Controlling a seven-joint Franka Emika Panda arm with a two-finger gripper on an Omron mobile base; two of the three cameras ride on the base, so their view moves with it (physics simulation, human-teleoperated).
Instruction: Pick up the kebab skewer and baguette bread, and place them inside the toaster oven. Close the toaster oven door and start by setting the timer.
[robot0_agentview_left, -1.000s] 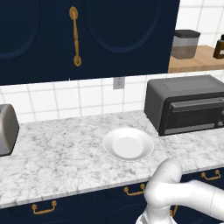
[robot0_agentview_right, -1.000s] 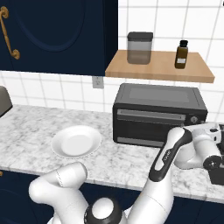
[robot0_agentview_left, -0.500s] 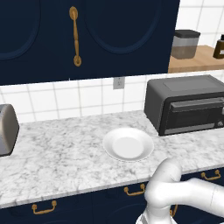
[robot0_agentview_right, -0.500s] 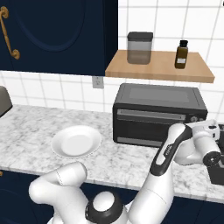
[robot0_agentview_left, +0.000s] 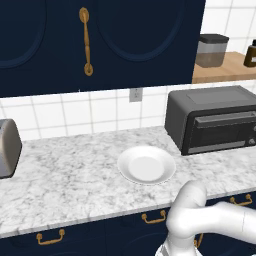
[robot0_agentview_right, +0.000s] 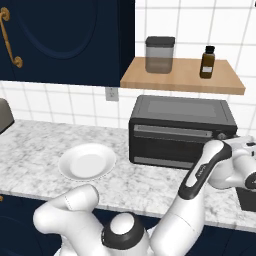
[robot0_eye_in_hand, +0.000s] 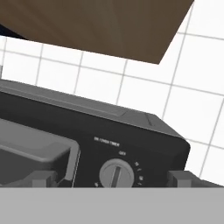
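Small white lettering sits above the timer knob (robot0_eye_in_hand: 116, 173) on the toaster oven (robot0_agentview_right: 181, 131), too fine to read, with tick marks curving round the knob's right side. No brand name shows on the oven, the jar (robot0_agentview_right: 159, 54) or the brown bottle (robot0_agentview_right: 207, 62), both of which stand on the wooden shelf (robot0_agentview_right: 183, 75) above it. On the marble counter (robot0_agentview_left: 70, 181) a white plate (robot0_agentview_left: 146, 164) sits empty just left of the oven, and a silver pop-up toaster (robot0_agentview_left: 8, 148) stands well apart at the far left. The toaster oven door (robot0_agentview_right: 173, 145) is shut, its bar handle running along the top. The gripper (robot0_eye_in_hand: 113, 176) hovers at the oven's right front corner, close to the control panel, its two fingers (robot0_eye_in_hand: 43, 178) spread wide on either side of the knob and holding nothing. From the hand's camera the knob lies straight ahead between the fingertips, near but not touched.
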